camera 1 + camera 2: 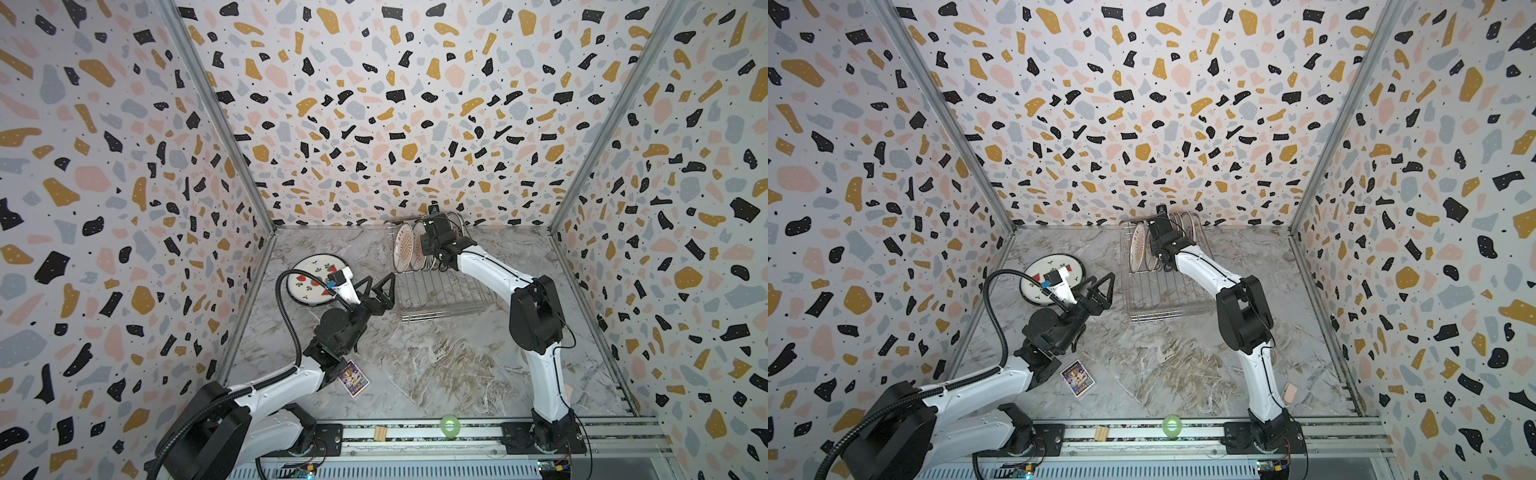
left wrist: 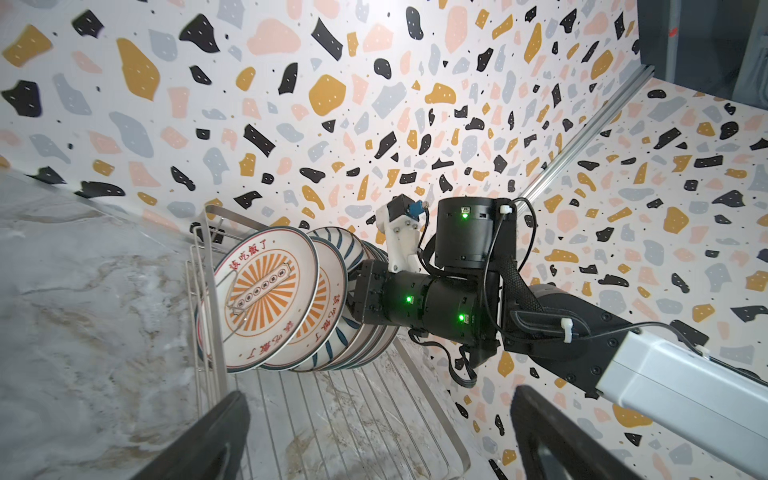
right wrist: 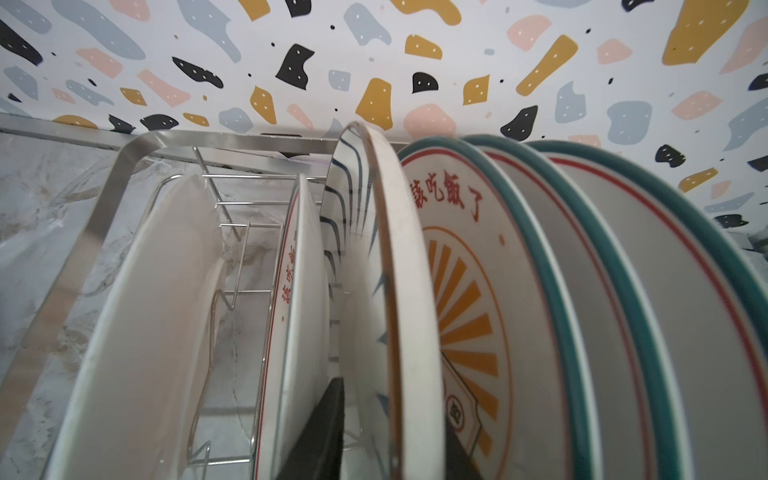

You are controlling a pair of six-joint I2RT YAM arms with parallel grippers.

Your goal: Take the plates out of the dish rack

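Right wrist view: right claw (image 3: 392,411) straddles the striped plate (image 3: 386,249), other plates (image 3: 457,270) either side in the rack (image 3: 120,166); left claw (image 1: 380,278) gapes wide.

Plates (image 3: 457,266) crowd tightly; rack (image 1: 441,300) front seemingly free.

Your arms are white links on black joints; the left arm (image 1: 286,384), seven o'clock in both top views, wears a ribbed black hose (image 1: 289,324); the left gripper (image 1: 380,279) has black fingers (image 2: 208,440); the right arm (image 1: 482,266) shows green lights (image 2: 408,299).
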